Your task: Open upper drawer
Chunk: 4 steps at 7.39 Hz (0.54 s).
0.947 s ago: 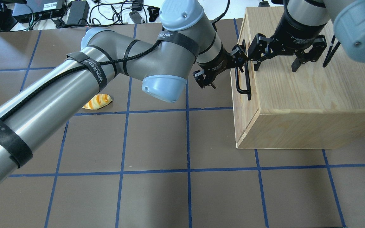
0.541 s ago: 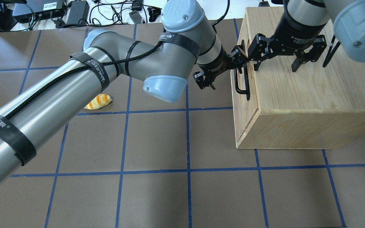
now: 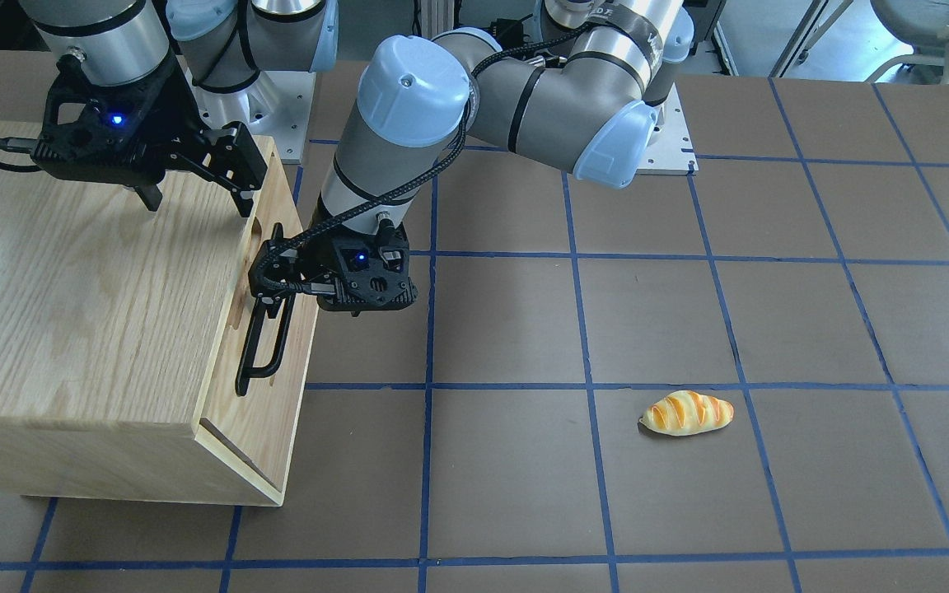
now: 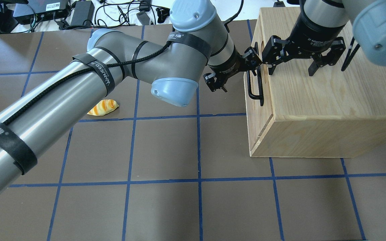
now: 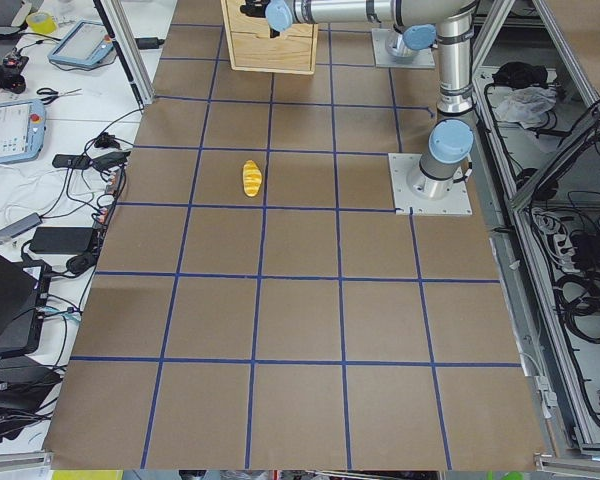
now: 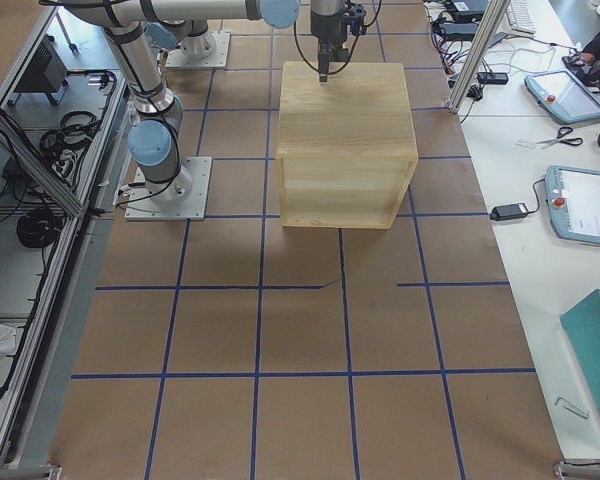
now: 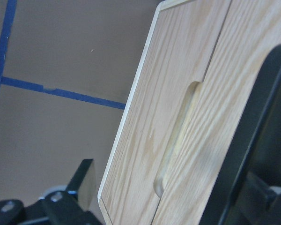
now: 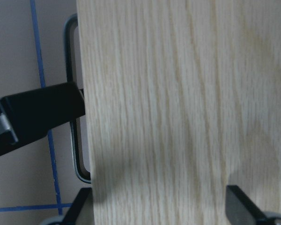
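Observation:
The light-oak cabinet (image 4: 330,93) stands at the table's right. Its upper drawer (image 4: 266,112) faces my left arm and carries a long black bar handle (image 4: 256,87), which also shows in the front-facing view (image 3: 264,346). The drawer front looks close to flush with the cabinet. My left gripper (image 4: 235,77) is open. One of its fingers (image 4: 252,62) is hooked at the far end of the handle, and the other hangs free over the table. My right gripper (image 4: 292,71) is open, with its fingertips pointing down at the cabinet top near the front edge.
A toy bread roll (image 4: 103,107) lies on the brown mat to the left, apart from both arms. Cables and power bricks (image 4: 79,13) sit beyond the table's far edge. My left arm's elbow (image 4: 174,92) hangs over the middle squares.
My left arm has shifted slightly. The handle seems to have edged a few pixels to the left, away from the cabinet. The right gripper has not moved.

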Each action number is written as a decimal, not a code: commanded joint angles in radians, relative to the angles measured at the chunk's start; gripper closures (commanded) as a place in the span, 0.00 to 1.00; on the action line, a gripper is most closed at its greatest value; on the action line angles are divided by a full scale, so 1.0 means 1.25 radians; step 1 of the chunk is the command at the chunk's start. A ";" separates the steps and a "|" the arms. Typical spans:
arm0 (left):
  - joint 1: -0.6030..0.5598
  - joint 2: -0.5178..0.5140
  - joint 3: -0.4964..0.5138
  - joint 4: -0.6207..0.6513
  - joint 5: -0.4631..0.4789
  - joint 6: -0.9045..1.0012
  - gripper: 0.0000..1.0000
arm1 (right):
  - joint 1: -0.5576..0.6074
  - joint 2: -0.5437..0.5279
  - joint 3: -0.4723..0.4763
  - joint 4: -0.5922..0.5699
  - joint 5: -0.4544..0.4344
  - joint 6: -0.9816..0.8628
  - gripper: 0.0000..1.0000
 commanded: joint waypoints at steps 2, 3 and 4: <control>0.000 0.000 0.007 -0.005 0.011 -0.009 0.00 | 0.000 0.000 0.000 0.000 0.001 0.000 0.00; -0.001 0.004 0.005 -0.007 0.008 -0.011 0.00 | 0.000 0.000 0.000 0.000 0.001 0.000 0.00; -0.002 0.002 0.003 -0.007 0.007 -0.011 0.00 | 0.000 0.000 0.000 0.000 0.000 0.000 0.00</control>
